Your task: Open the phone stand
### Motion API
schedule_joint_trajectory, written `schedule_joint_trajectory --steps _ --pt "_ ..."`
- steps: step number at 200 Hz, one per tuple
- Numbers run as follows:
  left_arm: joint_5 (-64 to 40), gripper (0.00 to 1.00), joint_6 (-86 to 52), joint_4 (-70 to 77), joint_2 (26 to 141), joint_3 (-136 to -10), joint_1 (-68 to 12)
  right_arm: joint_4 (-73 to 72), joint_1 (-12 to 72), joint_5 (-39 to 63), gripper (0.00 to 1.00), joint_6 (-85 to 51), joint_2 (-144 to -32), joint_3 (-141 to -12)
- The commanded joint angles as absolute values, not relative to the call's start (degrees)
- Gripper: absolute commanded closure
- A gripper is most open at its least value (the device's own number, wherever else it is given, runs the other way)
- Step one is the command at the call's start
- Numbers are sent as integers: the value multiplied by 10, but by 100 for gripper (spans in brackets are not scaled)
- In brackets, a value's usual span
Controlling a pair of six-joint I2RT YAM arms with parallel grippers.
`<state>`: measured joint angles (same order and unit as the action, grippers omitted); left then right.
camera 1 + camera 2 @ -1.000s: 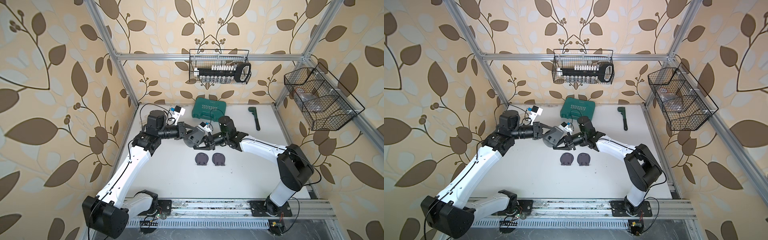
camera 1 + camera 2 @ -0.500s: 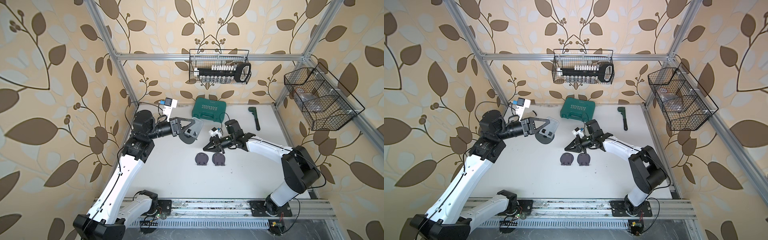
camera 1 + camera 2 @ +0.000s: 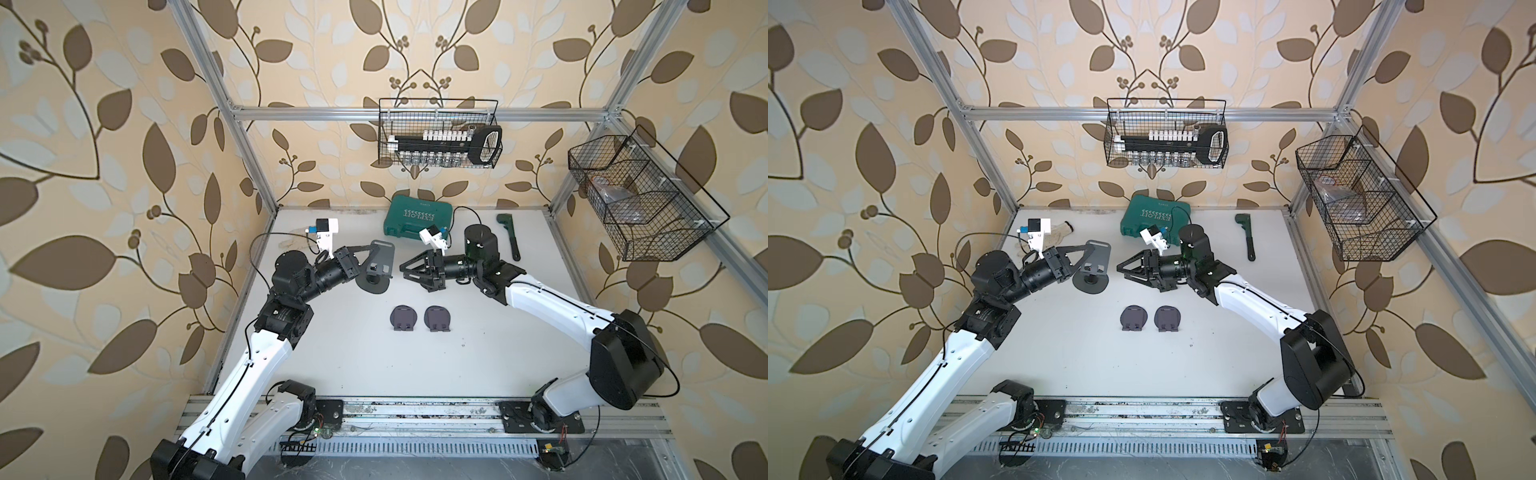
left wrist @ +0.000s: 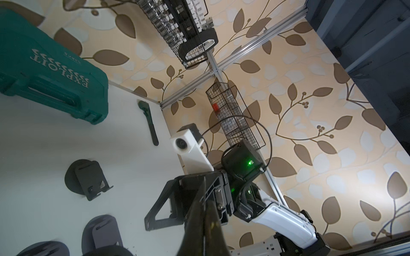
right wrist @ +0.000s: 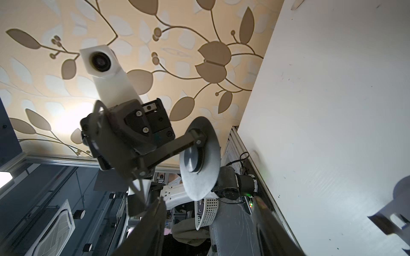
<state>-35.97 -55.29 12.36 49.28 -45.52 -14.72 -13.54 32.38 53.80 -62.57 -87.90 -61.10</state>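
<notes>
A dark phone stand (image 3: pixel 376 270) (image 3: pixel 1092 270) hangs above the table left of centre, and my left gripper (image 3: pixel 384 249) (image 3: pixel 1102 248) is shut on its flat plate. In the right wrist view its round base (image 5: pixel 199 159) stands swung away from the plate on a hinged arm. In the left wrist view the left gripper (image 4: pixel 204 204) pinches the plate's thin edge (image 4: pixel 203 188). A short gap to the right of the stand, my right gripper (image 3: pixel 404 268) (image 3: pixel 1120 268) (image 5: pixel 208 200) is open with nothing between its fingers.
Two folded stands (image 3: pixel 402 318) (image 3: pixel 436 318) lie flat in front of the grippers, and another black one (image 4: pixel 86 179) shows in the left wrist view. A green tool case (image 3: pixel 415 218) and a wrench (image 3: pixel 510 237) lie at the back. A glove (image 3: pixel 1059 228) lies at the back left.
A second ago both grippers met at the stand in the middle. The right gripper has let go, opened and drawn back right. The left arm has carried the stand left.
</notes>
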Motion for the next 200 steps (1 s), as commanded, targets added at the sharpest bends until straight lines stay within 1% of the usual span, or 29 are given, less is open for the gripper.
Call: schedule_joint_trajectory --steps 1,27,46,90,128,153,175,182,192,200 --pt "-309 100 -554 176 469 -455 -153 -166 329 520 42 -631 -897 -604" --pt "-303 100 -550 172 469 -454 -157 -263 335 533 42 -691 -918 -595" --pt "-301 100 -549 175 469 -449 -157 -298 345 533 42 -711 -932 -609" --pt "-308 100 -550 181 478 -448 -161 -290 380 531 42 -709 -977 -669" --pt "-309 100 -548 178 476 -444 -163 -330 392 535 45 -739 -1012 -699" --pt "-305 100 -543 177 475 -440 -163 -330 398 536 48 -741 -1020 -709" --pt "-302 100 -541 184 479 -437 -163 -332 402 535 55 -742 -1023 -707" --pt "-300 100 -542 185 480 -436 -163 -332 401 534 58 -742 -1022 -705" --pt "-297 100 -544 189 481 -433 -163 -333 402 534 65 -743 -1022 -701" --pt "-295 100 -543 190 481 -433 -163 -335 401 533 67 -746 -1021 -698"
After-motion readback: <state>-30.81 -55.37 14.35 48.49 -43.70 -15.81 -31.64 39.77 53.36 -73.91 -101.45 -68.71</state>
